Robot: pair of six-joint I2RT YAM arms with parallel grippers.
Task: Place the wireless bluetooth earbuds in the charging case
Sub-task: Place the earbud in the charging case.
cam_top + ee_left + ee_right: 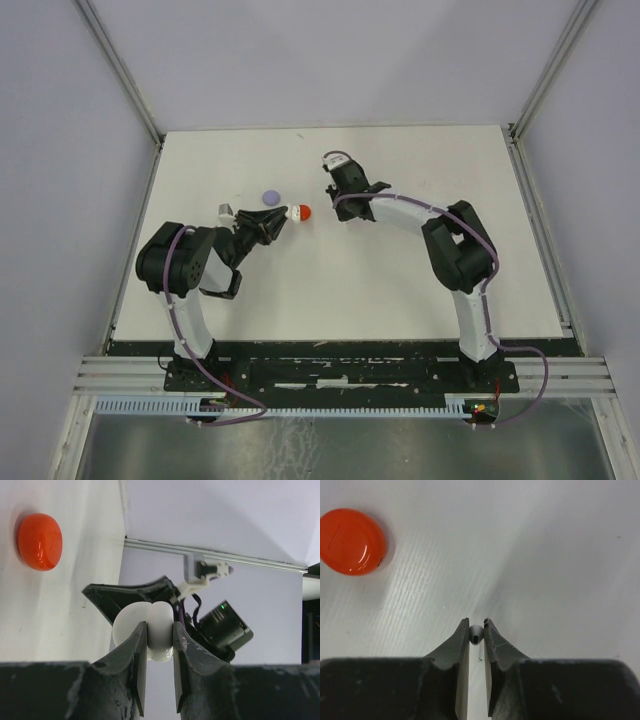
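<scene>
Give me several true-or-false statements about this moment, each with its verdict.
1. The left gripper is shut on a white case. True.
2. The right gripper stands wide open. False: it is shut on a tiny white earbud.
3. A red disc lies on the table. True.
4. The lavender disc sits on top of the red disc. False: the two lie apart on the table.

Red disc (352,541), upper left: glossy orange-red. Lavender disc (271,198): plain. Case (150,630): white. Earbud (476,634): pale, dark tip. Table (400,280): white. Fingers (457,670): black, scuffed grey.
</scene>
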